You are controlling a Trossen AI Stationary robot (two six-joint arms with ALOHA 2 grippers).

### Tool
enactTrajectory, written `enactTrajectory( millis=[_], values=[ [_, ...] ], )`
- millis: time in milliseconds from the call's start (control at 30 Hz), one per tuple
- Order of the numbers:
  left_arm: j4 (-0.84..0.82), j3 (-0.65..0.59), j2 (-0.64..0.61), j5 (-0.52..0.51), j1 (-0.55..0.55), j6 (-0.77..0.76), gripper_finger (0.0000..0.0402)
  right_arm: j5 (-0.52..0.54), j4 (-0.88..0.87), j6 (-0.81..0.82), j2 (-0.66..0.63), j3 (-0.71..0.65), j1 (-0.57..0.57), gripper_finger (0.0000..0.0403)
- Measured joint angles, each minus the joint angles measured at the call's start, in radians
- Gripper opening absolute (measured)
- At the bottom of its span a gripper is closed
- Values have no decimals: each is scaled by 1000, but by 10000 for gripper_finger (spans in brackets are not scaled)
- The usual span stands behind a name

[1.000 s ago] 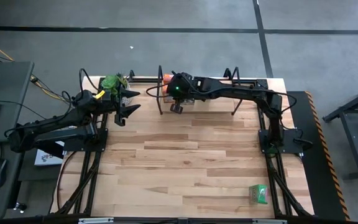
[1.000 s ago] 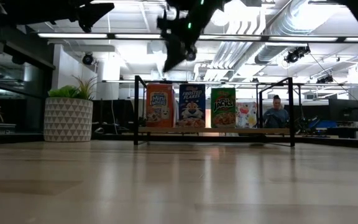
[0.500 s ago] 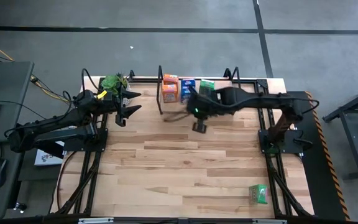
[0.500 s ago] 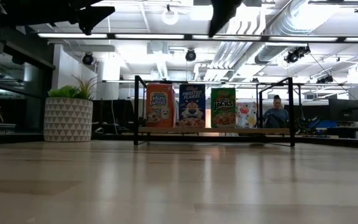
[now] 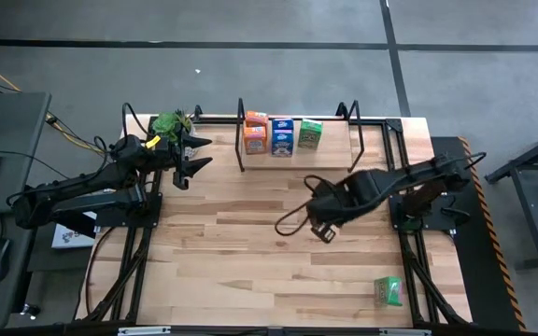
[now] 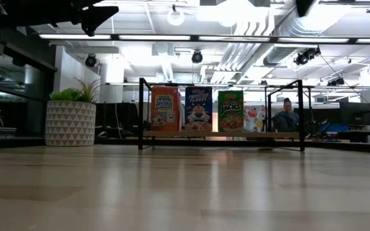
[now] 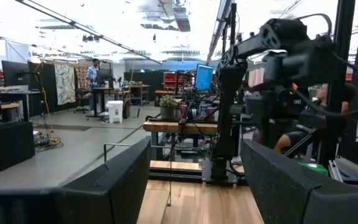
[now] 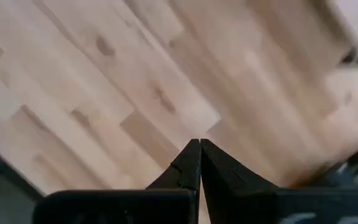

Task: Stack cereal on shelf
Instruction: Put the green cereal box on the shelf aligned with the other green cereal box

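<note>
Five cereal boxes stand upright on the shelf board: two orange, two blue and one green. In the low view they show as orange, blue and green, with a pale patterned cloth in the background to their right. Another green box lies on the table near its near right corner. My right gripper hangs shut over bare wood at mid-table, between the shelf and that box. My left gripper waits open near the table's far left corner.
A potted plant stands at the far left corner beside my left gripper, in a patterned white pot. The shelf's black end frames rise at both ends. Bare wood spreads over the middle and near left.
My right gripper has swung away from the shelf's left end, moving toward the table's near edge and to the right, and now hangs over mid-table. The boxes on the shelf and my left arm have stayed where they were.
</note>
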Motion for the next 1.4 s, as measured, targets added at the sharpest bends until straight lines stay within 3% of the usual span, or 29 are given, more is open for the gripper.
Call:
enactTrajectory(
  millis=[133, 467, 633, 867, 1000, 1200, 1400],
  values=[
    [0, 0, 0, 0, -1, -16, 241, -44, 0, 185, -17, -32, 65, 43],
    [0, 0, 0, 7, -5, -35, 241, -252, -5, 583, -30, -134, 250, 229],
    [0, 0, 0, 7, -5, -52, 241, -301, -3, 817, -30, -140, 396, 286],
    [0, 0, 0, 8, -5, -61, 241, -274, -3, 1284, -30, -140, 636, 296],
    [0, 0, 0, 8, -5, -73, 241, -334, -3, 1331, -1, -140, 691, 296],
    [1, 0, 0, 8, -5, -77, 241, -239, 0, 1308, 42, -141, 679, 296],
    [0, 0, 0, 8, -5, -77, 241, -292, -4, 1324, 66, -141, 679, 296]
  ],
)
